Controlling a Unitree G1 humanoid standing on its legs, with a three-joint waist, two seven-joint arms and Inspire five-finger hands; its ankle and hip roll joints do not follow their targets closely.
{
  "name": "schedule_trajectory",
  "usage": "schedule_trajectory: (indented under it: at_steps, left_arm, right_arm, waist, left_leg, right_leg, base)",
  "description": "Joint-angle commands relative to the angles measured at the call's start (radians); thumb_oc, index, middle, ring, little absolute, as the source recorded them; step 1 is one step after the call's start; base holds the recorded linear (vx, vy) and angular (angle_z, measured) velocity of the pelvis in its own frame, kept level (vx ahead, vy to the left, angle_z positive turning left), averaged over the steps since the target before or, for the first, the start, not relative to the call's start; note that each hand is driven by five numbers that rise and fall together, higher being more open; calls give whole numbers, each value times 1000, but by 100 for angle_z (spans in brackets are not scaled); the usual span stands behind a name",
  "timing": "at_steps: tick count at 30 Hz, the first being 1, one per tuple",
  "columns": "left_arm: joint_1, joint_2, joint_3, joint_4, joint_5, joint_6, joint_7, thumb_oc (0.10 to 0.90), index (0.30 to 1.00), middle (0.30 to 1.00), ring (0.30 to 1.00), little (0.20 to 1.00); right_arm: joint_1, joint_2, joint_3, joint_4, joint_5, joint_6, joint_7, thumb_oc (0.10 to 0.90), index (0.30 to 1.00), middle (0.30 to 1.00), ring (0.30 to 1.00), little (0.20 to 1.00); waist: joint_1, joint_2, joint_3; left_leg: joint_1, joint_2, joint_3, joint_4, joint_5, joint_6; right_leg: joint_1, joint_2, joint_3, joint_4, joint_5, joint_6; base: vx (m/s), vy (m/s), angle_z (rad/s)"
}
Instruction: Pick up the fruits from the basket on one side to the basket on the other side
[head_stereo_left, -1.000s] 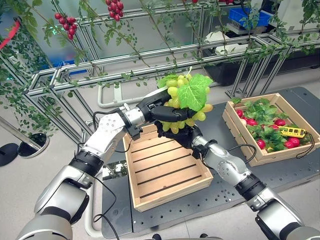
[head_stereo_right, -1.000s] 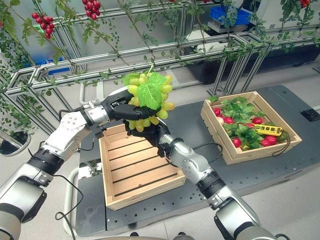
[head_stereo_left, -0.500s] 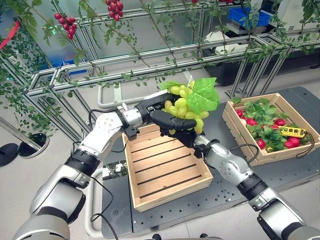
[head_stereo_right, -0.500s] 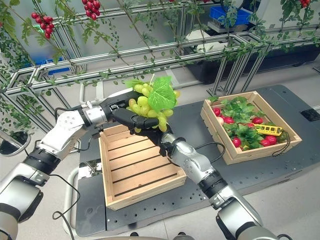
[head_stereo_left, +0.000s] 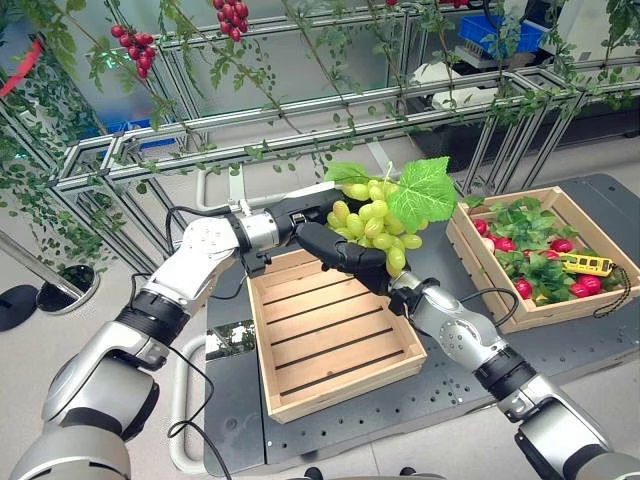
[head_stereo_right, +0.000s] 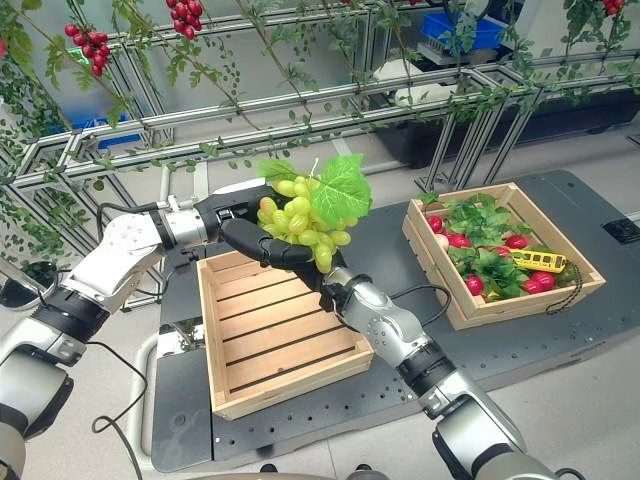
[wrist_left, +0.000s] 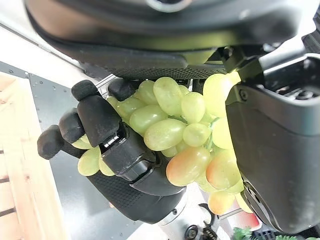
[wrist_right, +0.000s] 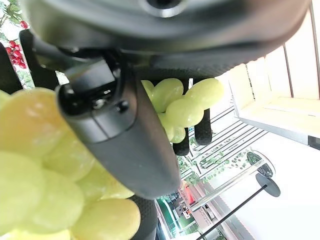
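Gripping the green grape bunch (head_stereo_left: 375, 218), the right hand held it in the air above the far edge of the empty wooden crate (head_stereo_left: 330, 335). The left hand (head_stereo_left: 318, 212) reached in from the left, its fingers open around the upper and rear part of the cluster. The right hand (head_stereo_left: 345, 252) cupped the bunch from below, fingers wrapped round the lower grapes; the left wrist view showed those dark fingers (wrist_left: 95, 120) closed against the fruit. A large green leaf (head_stereo_left: 423, 192) stood on top of the bunch, toward the robot's right. The second wooden crate (head_stereo_left: 500, 300) sat well apart on the right of the dark platform (head_stereo_left: 450, 385), holding red fruits (head_stereo_left: 523, 288), green leaves and a small yellow toy bus (head_stereo_left: 584, 264).
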Motion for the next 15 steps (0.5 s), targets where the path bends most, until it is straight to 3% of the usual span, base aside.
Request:
schedule_trajectory:
  at_steps: [1, 8, 15]
  left_arm:
    - [-145, 65, -36, 125, -2, -60, 50, 800, 900, 900, 900, 900]
    - [-153, 60, -10, 120, -6, -121, 107, 800, 900, 900, 900, 900]
    - [-146, 43, 53, 98, -120, -207, 219, 800, 900, 900, 900, 900]
  right_arm:
    - [-170, 53, -139, -15, 91, -214, 24, 400, 300, 300, 300, 300]
    - [-171, 54, -141, 0, 95, -205, 31, 400, 300, 300, 300, 300]
    - [-163, 61, -148, 16, 89, -197, 42, 400, 300, 300, 300, 300]
  waist:
    - [25, 4, -132]
    - [26, 2, -133]
    - [28, -4, -138]
  left_leg:
    - [-26, 27, -36, 1, -49, -17]
    - [-25, 28, -36, 1, -50, -18]
    - [-25, 28, -38, 1, -50, -19]
  right_leg:
    - [-26, -34, -54, 1, 7, -32]
    - [-24, -34, -56, 1, 5, -33]
    - [-23, -33, -54, 1, 4, -36]
  base:
    - [0, 0, 0]
    - [0, 0, 0]
    - [0, 0, 0]
